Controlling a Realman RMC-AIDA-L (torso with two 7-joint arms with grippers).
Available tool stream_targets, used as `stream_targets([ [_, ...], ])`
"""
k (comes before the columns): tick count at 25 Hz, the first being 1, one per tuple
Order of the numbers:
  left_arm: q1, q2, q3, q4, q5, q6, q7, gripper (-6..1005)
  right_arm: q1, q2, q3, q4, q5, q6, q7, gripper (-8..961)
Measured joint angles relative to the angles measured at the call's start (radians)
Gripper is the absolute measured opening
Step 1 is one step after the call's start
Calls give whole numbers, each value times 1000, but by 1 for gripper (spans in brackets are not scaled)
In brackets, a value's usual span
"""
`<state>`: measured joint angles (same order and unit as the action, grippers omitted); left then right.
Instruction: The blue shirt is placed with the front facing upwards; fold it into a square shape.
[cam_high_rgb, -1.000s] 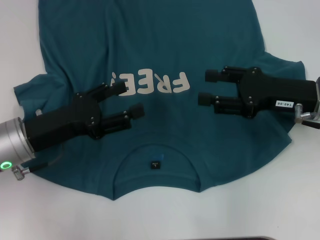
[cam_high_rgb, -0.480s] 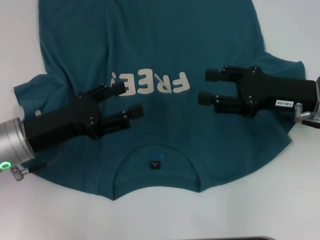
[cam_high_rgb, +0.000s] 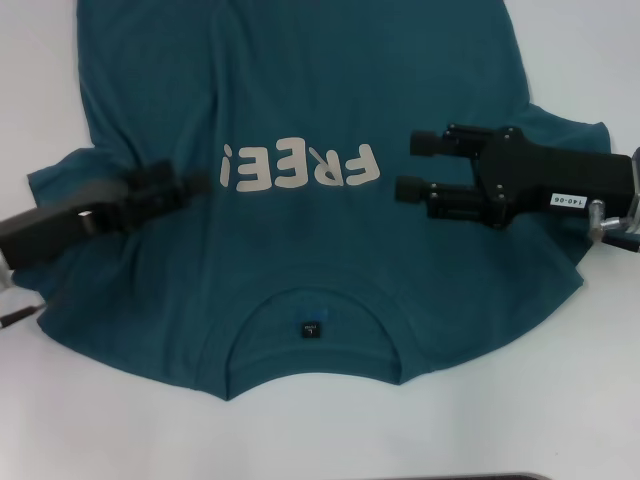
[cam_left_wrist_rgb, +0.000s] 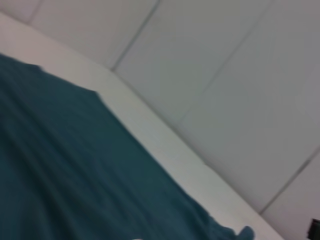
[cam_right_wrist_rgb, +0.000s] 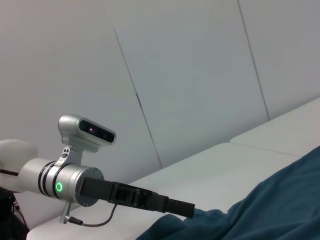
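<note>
The right gripper (cam_high_rgb: 408, 166) hovers spread over the one blue shirt (cam_high_rgb: 300, 90). The left gripper (cam_high_rgb: 190, 182) sits near the shirt's left sleeve; whether it is spread I cannot tell. Bare white table (cam_high_rgb: 500, 420) borders the collar edge.

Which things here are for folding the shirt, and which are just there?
For the job:
- large dark teal-blue cotton T-shirt with cream lettering, lying front up
- left gripper, over the shirt's sleeve side
- right gripper, jaws open, beside the lettering

Just there:
- white table
- pale panelled wall

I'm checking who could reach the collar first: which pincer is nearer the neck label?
Roughly equal. The left pincer hovers up-left of the neck label; the right pincer hovers up-right.
</note>
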<state>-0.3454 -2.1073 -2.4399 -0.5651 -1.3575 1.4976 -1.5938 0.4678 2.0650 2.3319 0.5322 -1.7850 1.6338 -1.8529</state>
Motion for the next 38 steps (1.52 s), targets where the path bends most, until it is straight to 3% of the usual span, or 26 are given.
stream_targets([
  [8,17,67,-2,-74,81,-74,-224,905,11,3,3,0,1,0,8,745],
  [12,22,86,-2,-108,151,-107,-290,905,12,1,5,0,1,3,11,745],
  [21,62,97,-2,-260,194,-91,-382,905,13,-2,17,2,3,8,15,745],
  [26,55,109,-2,-266,264,-83,-422,905,14,-2,18,3,3,7,15,745],
  [38,50,108,-2,-264,325,-100,-433,905,12,-3,35,3,3,9,15,746],
])
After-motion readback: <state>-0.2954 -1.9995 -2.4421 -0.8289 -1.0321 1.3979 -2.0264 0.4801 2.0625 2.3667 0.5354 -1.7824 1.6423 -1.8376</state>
